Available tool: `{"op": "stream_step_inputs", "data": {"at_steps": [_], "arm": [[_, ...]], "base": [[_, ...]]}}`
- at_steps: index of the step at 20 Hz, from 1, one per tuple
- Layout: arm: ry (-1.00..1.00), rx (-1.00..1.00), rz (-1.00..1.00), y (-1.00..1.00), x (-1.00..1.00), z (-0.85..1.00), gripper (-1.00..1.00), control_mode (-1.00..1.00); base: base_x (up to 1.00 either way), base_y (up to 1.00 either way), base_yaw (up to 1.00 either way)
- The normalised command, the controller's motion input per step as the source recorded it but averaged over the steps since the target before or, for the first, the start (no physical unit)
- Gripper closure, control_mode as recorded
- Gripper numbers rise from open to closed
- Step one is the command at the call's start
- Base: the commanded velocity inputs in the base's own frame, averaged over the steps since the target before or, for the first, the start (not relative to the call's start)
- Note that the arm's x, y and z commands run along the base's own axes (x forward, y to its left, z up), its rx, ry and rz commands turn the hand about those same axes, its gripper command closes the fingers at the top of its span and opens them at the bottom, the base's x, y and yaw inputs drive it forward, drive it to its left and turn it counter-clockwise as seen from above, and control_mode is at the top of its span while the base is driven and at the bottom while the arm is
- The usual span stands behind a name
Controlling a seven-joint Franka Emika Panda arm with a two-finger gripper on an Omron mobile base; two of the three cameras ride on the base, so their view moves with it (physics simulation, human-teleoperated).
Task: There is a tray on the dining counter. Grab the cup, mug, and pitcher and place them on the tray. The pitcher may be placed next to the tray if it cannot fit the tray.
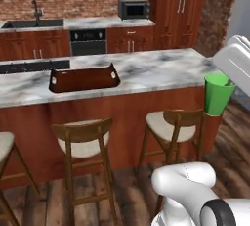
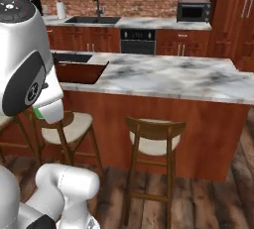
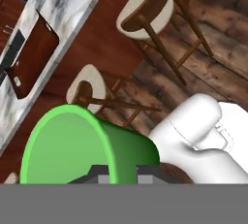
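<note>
The dining table [image 1: 161, 71] is the biggest thing here, a long marble top on a reddish wood base with three stools along its near side. Most of its surface is bare. The robot stands off its front, on the wooden floor [image 1: 234, 122].

The tray [image 1: 84, 78] sits on the table toward its left part in the left base view, nothing in it. In the hand view it appears as a dark rectangle [image 3: 30, 56] at the upper left, well apart from the claw.

The cup [image 1: 217, 93] is held in the air off the table's right end, hanging below the level of the top and upright in the left base view. In the hand view its open green rim [image 3: 68, 145] is close to the camera.

The claw [image 3: 116, 175] grips the cup near its rim, the dark tips pressed to either side.

The step in hand appears to be carrying the cup to the tray. Doing it well likely means lifting first, so the cup's base clears the table edge and then the tray's raised side, before moving across. The robot should keep the cup upright throughout, lower it over a bare patch near one end of the tray to leave room for the mug and pitcher, and release only once the base rests flat. A sideways approach at the present height would risk striking the table's front.
</note>
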Motion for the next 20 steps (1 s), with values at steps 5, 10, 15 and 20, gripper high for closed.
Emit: {"op": "stream_step_inputs", "data": {"at_steps": [5, 10, 15, 20], "arm": [[0.0, 0.0, 0.0, 0.0, 0.0, 0.0, 1.0, 1.0], [0.0, 0.0, 0.0, 0.0, 0.0, 0.0, 1.0, 1.0], [0.0, 0.0, 0.0, 0.0, 0.0, 0.0, 1.0, 1.0], [0.0, 0.0, 0.0, 0.0, 0.0, 0.0, 1.0, 1.0]], "base": [[0.72, 0.66, 0.0], [0.68, 0.6, 0.0], [0.6, 0.51, 0.0], [0.71, 0.5, 0.0]]}}
